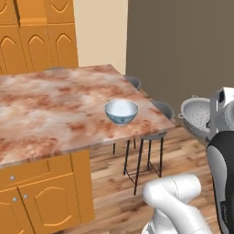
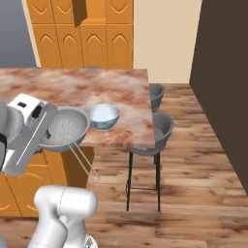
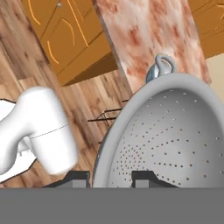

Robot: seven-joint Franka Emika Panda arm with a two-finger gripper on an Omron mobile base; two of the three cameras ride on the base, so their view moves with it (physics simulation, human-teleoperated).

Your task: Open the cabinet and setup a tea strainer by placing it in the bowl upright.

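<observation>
a: two things matter here, the tea strainer [image 2: 64, 129] and the bowl [image 2: 103, 116]. where is each?

b: the strainer is in the air off the near edge of the counter [image 1: 55, 105], carried by the gripper [image 3: 111, 178]. the jaws are nearly shut, pinched on its thick rim, one tip inside the perforated wall and one outside, as the hand view shows.

a: and the bowl?

b: upright on the counter near its right near corner, with nothing in it. from the right base view it sits just beyond and to the right of the strainer, the two rims close, though i cannot tell whether they touch.

a: how is the strainer lying?

b: tilted, its hollow turned partly sideways rather than straight up. one loop handle [image 3: 163, 63] points toward the bowl.

a: so the coming move?

b: i'd judge it wants a short carry farther in over the counter, then levelling the rim so it goes into the bowl mouth up.
</observation>
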